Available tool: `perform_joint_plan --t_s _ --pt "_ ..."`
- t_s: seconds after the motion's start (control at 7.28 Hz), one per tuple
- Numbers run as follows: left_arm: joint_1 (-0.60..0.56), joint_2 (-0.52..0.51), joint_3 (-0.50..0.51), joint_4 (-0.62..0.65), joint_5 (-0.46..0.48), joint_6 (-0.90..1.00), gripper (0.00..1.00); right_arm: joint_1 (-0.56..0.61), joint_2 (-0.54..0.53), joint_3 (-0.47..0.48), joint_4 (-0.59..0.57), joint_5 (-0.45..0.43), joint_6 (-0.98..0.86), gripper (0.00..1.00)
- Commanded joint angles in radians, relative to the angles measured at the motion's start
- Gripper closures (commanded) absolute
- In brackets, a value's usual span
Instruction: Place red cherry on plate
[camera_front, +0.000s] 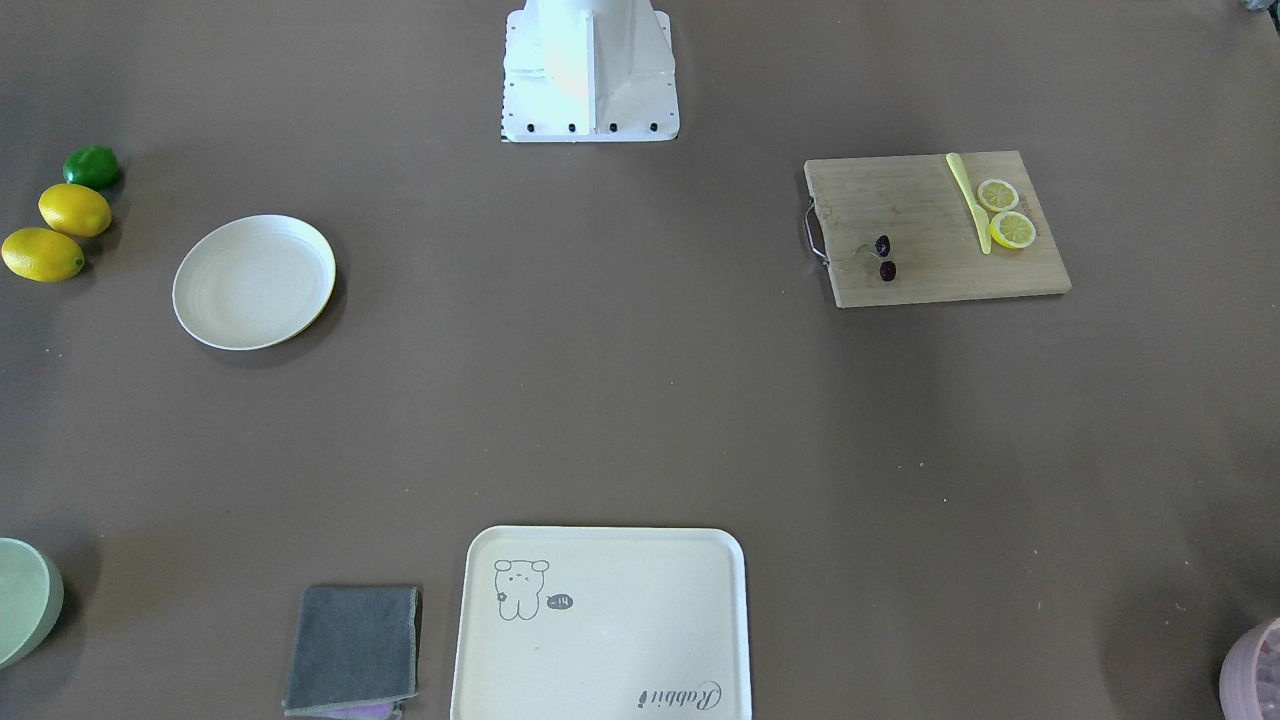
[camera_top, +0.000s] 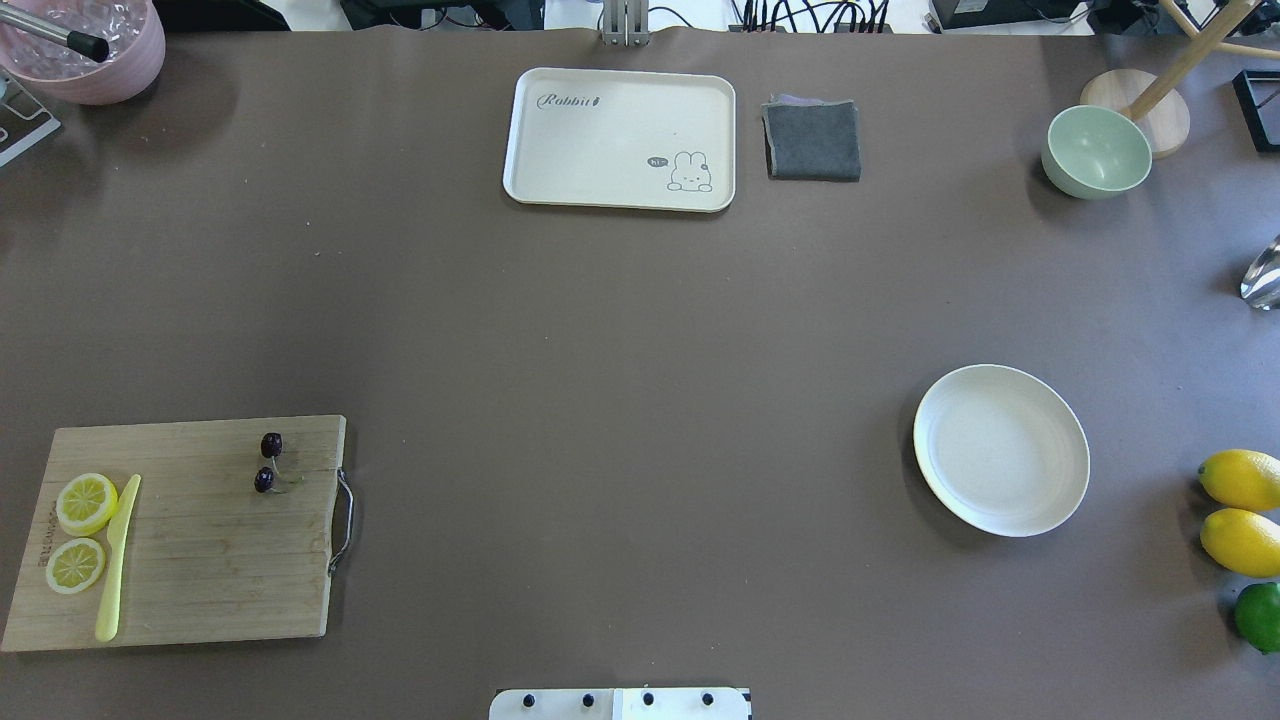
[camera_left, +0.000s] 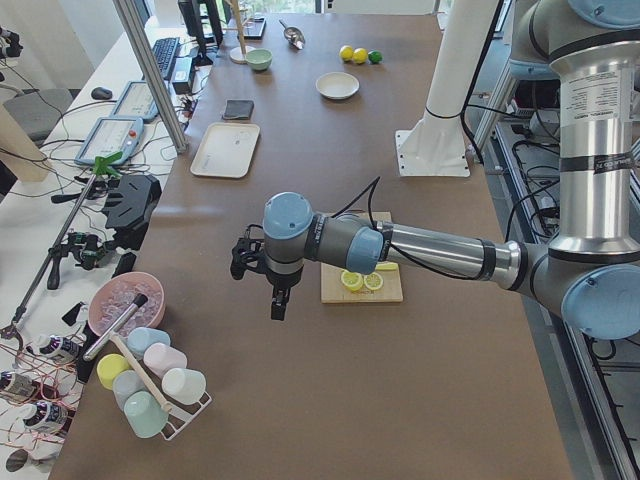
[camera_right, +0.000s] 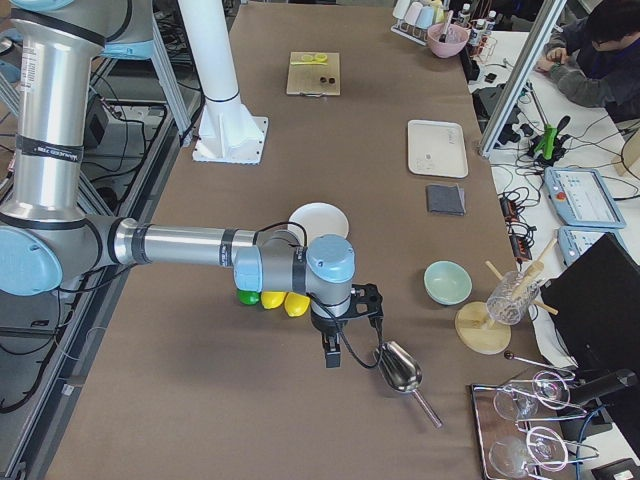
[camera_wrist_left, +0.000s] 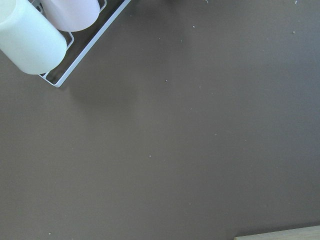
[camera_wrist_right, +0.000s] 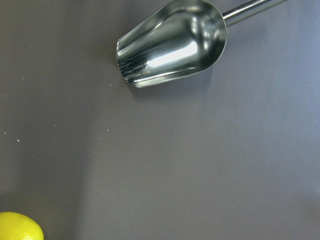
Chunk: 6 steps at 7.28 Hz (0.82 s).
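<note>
- Nearest the front-facing camera, a cream tray (camera_front: 610, 640) with a small animal drawing lies flat at the table (camera_front: 640, 400) edge, with a folded grey cloth (camera_front: 353, 648) just beside it.
- On the robot's left side, the red cherry (camera_front: 888, 271) lies on a wooden cutting board (camera_front: 930, 275), near the board's metal handle. It is two very dark, almost black fruits joined by a thin green stem.
- That board also carries two lemon slices (camera_front: 1012, 229) and a pale yellow knife (camera_front: 970, 200), set apart from the cherry.
- On the robot's right side, the plate (camera_front: 254, 282), round and cream-white, sits flat on the brown table, well apart from the cherry.
- Two whole lemons (camera_front: 60, 232) and a lime (camera_front: 91, 167) lie near the plate, at the table's end.
- Seen only from the side, the left gripper (camera_left: 277, 310) points down over the table between the board and a rack of pastel cups (camera_left: 150, 390). Whether its fingers are spread or pressed together cannot be told.
- Likewise side-on, the right gripper (camera_right: 331, 360) points down near a shiny metal scoop (camera_right: 400, 368), and its finger state cannot be told either.
</note>
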Motion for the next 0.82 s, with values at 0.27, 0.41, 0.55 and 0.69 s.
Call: perform_joint_plan --t_s 0.27,0.41,0.55,0.69 --pt "-0.002 -0.008 -0.004 0.0 0.002 0.0 0.02 0.0 0.003 -0.001 0.017 -0.003 -0.002 0.0" --pt "-0.002 -0.014 -0.003 0.0 0.004 0.0 0.02 0.0 -0.003 -0.001 0.075 -0.002 0.005 0.0" --pt "-0.005 -0.018 -0.033 -0.009 0.001 -0.002 0.02 0.0 -0.008 0.01 0.148 0.005 0.011 0.0" --pt "-0.007 -0.015 -0.043 -0.075 0.007 -0.002 0.02 0.002 -0.002 0.019 0.226 0.033 0.042 0.0"
